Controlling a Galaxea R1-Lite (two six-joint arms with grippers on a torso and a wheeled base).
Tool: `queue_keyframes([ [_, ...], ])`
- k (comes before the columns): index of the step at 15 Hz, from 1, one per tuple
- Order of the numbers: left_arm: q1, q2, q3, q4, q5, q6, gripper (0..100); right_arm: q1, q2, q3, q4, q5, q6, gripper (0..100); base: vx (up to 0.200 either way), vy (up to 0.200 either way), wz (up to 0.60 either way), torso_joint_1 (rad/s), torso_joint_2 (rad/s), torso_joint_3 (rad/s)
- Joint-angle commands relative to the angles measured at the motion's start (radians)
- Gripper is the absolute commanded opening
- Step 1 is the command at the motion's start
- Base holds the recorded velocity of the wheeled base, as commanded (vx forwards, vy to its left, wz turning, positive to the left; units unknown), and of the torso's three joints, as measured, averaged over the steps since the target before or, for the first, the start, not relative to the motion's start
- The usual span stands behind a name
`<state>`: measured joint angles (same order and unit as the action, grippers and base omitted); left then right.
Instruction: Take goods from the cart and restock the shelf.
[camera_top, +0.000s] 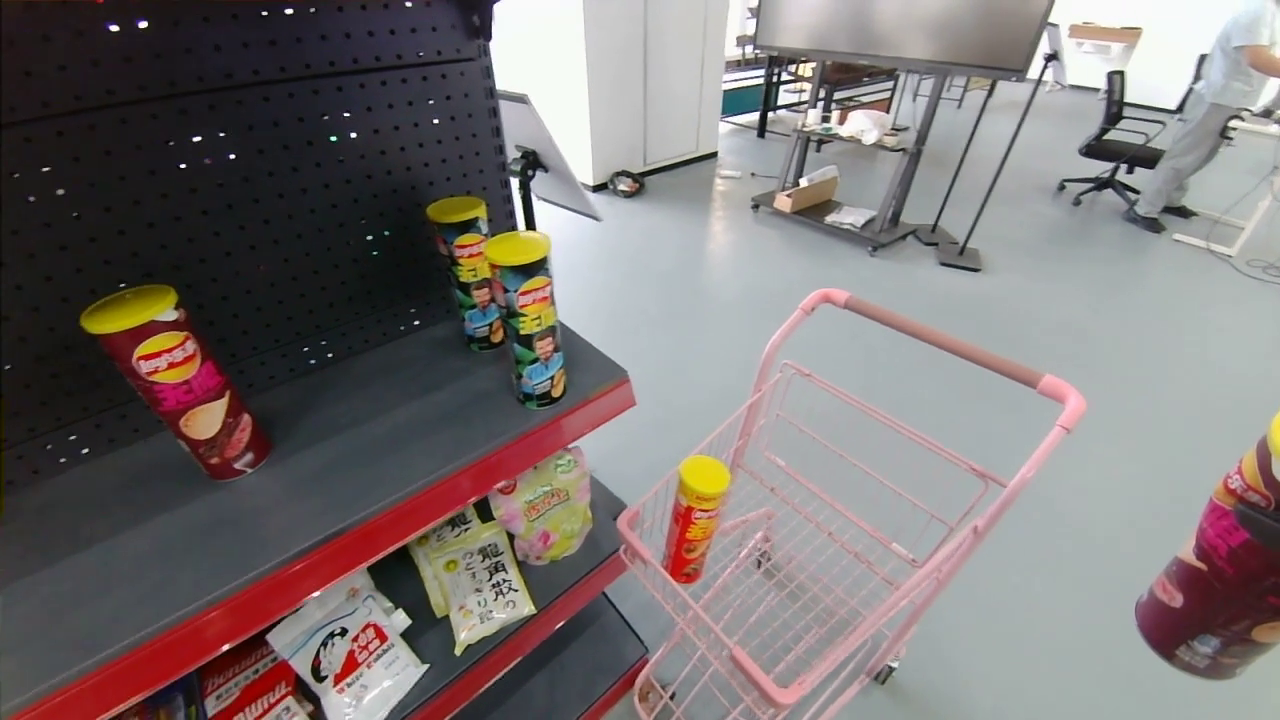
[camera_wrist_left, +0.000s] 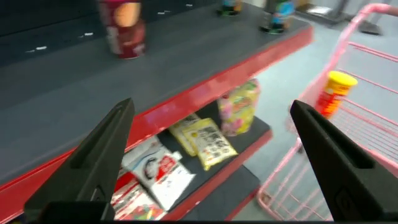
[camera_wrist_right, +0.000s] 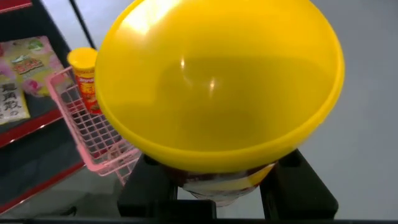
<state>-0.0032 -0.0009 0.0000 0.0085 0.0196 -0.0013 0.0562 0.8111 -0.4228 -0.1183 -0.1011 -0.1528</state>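
A maroon chip can (camera_top: 1215, 570) with a yellow lid (camera_wrist_right: 217, 81) hangs in the air to the right of the pink cart (camera_top: 960, 350), with my right gripper (camera_wrist_right: 224, 190) shut on its body. A red can with a yellow lid (camera_top: 697, 517) stands in the cart's front corner nearest the shelf. On the grey top shelf board (camera_top: 380, 430) a maroon can (camera_top: 175, 380) stands at the left and two dark cans (camera_top: 530, 318) at the right end. My left gripper (camera_wrist_left: 211, 174) is open and holds nothing, out in front of the shelf's red edge (camera_wrist_left: 205, 87).
Snack bags (camera_top: 480, 580) lie on the lower shelf. A black perforated panel (camera_top: 250, 170) backs the shelf. A screen on a wheeled stand (camera_top: 880, 150) and an office chair (camera_top: 1115, 145) stand far behind the cart, with open grey floor around it.
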Motion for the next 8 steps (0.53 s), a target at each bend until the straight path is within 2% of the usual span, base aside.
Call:
queue_keyframes([
  [1, 0.0, 0.001, 0.0, -0.001, 0.0, 0.0, 100, 0.001, -0.015, 0.009, 0.0, 0.0, -0.001, 0, 0.0, 0.0, 0.6, 0.012, 0.0, -0.002],
  [8, 0.0, 0.001, 0.0, -0.001, 0.0, 0.0, 100, 0.005, -0.095, 0.048, 0.003, 0.007, -0.025, 0, 0.0, 0.0, 0.6, 0.004, 0.0, -0.001],
])
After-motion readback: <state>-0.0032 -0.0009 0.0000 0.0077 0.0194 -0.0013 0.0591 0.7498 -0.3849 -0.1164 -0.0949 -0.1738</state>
